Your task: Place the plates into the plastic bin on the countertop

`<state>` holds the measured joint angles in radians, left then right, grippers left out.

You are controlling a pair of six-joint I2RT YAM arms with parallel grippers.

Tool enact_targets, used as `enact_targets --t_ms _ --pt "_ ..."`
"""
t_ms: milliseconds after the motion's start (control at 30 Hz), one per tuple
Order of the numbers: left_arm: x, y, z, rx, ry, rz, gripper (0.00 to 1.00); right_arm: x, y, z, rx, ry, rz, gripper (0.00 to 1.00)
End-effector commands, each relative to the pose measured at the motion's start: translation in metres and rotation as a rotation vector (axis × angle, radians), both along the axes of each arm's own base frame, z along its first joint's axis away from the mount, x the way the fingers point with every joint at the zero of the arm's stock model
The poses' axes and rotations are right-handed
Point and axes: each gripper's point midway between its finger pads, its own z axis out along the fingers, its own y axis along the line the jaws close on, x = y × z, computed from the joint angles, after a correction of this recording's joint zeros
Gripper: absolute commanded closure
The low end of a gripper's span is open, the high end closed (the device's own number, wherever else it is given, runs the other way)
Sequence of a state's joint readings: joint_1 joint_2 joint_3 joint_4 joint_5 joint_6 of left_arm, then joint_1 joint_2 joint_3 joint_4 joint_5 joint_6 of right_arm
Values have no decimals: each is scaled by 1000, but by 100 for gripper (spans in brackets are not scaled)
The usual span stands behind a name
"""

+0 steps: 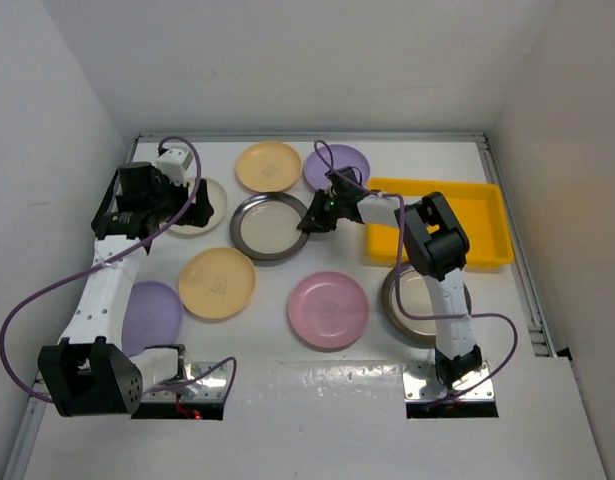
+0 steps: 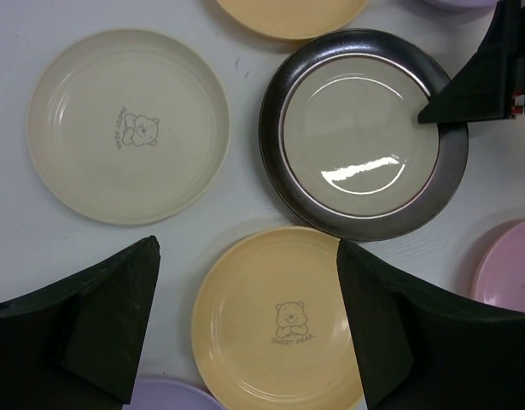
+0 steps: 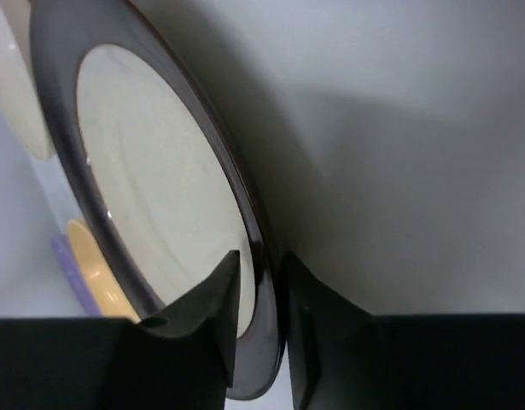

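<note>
My right gripper (image 1: pixel 313 221) is shut on the right rim of a dark-rimmed plate (image 1: pixel 270 226) with a cream centre; in the right wrist view its fingers (image 3: pixel 218 295) straddle that rim (image 3: pixel 264 256). The plate lies near the countertop (image 1: pixel 277 355). The yellow plastic bin (image 1: pixel 467 215) sits to its right and holds no plates. My left gripper (image 1: pixel 177 200) is open and empty, high above a cream plate next to a peach plate (image 2: pixel 283 320). Other plates: peach (image 1: pixel 269 166), lavender (image 1: pixel 345 160), pink (image 1: pixel 329 309), lavender (image 1: pixel 152 318).
A second dark-rimmed plate (image 1: pixel 412 305) lies partly under the right arm. White walls bound the countertop at the left, back and right. The left arm's purple cable (image 1: pixel 47 290) loops out to the left.
</note>
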<state>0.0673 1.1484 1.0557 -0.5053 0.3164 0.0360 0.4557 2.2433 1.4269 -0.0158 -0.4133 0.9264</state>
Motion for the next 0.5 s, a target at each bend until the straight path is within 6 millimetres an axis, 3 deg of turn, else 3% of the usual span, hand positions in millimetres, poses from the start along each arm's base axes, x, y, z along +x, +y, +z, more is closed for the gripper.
enact_targets --t_ms 0,67,200,233,267,333,367,400,433,467 --pt "6 -2 6 -40 -30 4 14 9 11 11 68 -40 -29 94" --pt "6 -2 6 -40 -30 4 14 6 4 12 64 -47 -44 100" --pt "9 -5 9 -51 -40 -14 14 9 -8 65 78 -158 -50 100" --pt "11 -5 8 -51 -40 -14 14 11 -9 79 82 -192 -43 100" --pt "12 -7 12 -55 -49 -22 14 12 -13 122 116 -260 -48 100" --pt "13 -6 9 -56 -40 -22 14 9 -16 153 162 -298 -46 100" --pt "16 -6 15 -54 -58 -23 14 11 -35 203 203 -383 -77 100" --pt "16 -6 15 -54 -59 -23 14 6 -47 203 209 -372 -99 100" --pt "16 -6 15 -54 -59 -23 14 -1 -58 232 235 -424 -114 100" --pt "15 -8 15 -59 -59 -30 14 1 -100 229 217 -426 -201 100"
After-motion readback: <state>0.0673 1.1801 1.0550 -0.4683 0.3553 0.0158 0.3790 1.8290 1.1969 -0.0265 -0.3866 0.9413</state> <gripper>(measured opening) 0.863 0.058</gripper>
